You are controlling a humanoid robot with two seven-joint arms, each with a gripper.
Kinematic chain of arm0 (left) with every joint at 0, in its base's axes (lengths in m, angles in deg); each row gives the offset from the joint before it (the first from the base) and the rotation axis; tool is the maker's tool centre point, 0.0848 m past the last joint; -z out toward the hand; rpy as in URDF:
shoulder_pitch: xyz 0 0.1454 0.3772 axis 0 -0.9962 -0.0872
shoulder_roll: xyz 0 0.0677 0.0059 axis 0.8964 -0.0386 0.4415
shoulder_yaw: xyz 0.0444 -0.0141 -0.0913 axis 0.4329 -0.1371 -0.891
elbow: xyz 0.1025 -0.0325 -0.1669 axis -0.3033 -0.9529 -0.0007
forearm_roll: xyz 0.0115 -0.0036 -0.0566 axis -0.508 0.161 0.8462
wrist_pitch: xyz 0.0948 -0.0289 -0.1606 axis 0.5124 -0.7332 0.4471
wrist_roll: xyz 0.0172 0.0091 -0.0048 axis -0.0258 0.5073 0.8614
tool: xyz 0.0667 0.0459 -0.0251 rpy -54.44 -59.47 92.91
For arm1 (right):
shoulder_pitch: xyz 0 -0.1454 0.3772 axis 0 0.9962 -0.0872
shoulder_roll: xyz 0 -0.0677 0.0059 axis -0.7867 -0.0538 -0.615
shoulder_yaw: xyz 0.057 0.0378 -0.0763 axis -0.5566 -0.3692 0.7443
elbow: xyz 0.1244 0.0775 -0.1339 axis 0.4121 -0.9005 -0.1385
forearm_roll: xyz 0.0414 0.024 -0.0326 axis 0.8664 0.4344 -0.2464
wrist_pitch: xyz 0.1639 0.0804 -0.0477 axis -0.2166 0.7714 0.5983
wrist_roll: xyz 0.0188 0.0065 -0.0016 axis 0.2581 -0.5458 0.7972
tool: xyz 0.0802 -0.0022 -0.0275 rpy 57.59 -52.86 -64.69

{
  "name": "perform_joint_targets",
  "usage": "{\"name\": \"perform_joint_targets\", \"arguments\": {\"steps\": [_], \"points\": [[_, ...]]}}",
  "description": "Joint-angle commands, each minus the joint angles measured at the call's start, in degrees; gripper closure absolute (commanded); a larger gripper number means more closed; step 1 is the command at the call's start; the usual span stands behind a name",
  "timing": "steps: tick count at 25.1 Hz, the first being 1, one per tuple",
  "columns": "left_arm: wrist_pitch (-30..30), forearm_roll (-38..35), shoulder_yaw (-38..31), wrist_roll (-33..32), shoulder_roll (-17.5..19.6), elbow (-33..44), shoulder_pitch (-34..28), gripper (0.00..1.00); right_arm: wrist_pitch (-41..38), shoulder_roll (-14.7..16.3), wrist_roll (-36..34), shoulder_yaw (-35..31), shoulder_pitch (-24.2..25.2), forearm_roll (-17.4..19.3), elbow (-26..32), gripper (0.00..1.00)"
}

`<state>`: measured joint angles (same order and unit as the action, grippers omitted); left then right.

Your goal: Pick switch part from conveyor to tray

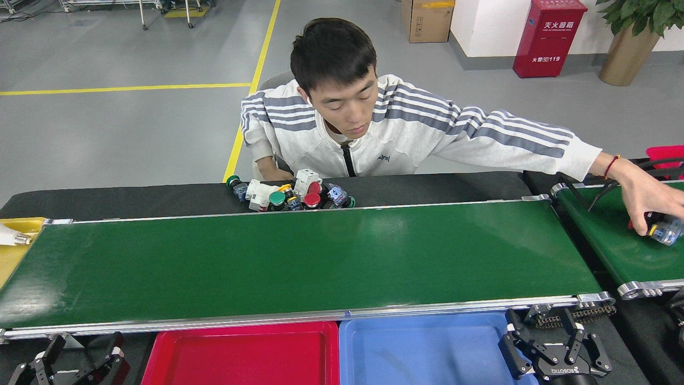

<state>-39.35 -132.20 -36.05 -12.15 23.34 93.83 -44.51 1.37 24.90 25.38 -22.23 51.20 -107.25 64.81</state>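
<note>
Switch parts [291, 195] heaped beyond conveyor's [299, 262] far rail, mid-length — person's hand [649, 206] holds another over side belt [620, 246]. Our left gripper [75, 358] and right gripper [550, 342] — both spread wide, holding nothing.

The left end effector [80, 357] sat low at the bottom-left edge of the head view, its dark fingers spread apart and holding nothing. The right end effector [551, 342] sat low at the bottom right, fingers likewise parted and empty, pointing up-frame.
</note>
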Motion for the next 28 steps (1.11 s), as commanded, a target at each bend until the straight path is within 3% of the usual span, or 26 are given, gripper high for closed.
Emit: {"name": "perform_joint_targets", "arguments": {"steps": [1, 17, 28], "points": [[-0.11, -0.06, -0.24, 0.52, 0.10, 0.73, 0.01, 0.00, -0.23, 0.47, -0.49, -0.10, -0.60, 0.18, 0.54, 0.00], [-0.11, -1.03, -0.06, 0.70, 1.69, 0.47, 0.27, 0.00, 0.56, 0.82, 0.21, -0.10, -2.18, -0.26, 0.63, 0.00], [-0.02, -1.29, -0.06, 0.70, 1.51, 0.56, 0.54, 0.00, 0.73, 2.23, 4.52, -0.10, -3.15, -0.61, -0.43, 0.00]]}}
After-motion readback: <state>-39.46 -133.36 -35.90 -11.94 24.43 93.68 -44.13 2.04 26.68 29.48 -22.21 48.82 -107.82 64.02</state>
